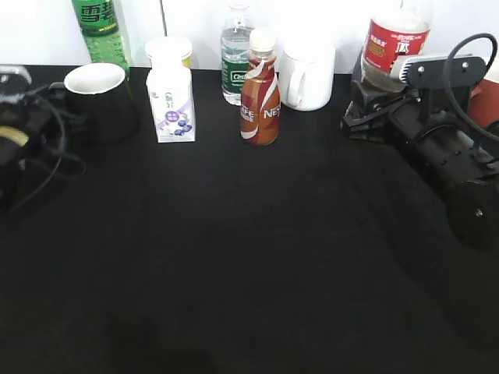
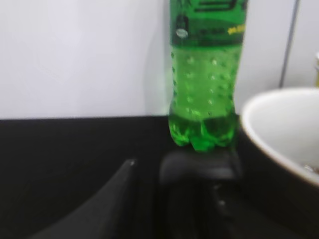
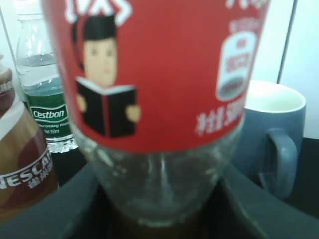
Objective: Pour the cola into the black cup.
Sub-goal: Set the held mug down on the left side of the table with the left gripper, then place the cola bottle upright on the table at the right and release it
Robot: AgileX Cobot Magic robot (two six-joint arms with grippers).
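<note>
Right gripper (image 1: 374, 105) snug around cola (image 1: 396, 39)

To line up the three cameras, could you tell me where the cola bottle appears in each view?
Exterior view: the cola bottle stands at top right, in the right gripper.
Left wrist view: not in it.
Right wrist view: it fills the centre, red label foremost.
Shared landmark: Nescafe bottle, to its left.

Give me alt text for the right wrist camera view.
A red-labelled cola bottle fills the frame, sitting between the right gripper's dark jaws. Behind it stand a Nescafe bottle, a water bottle and a mug.
</note>
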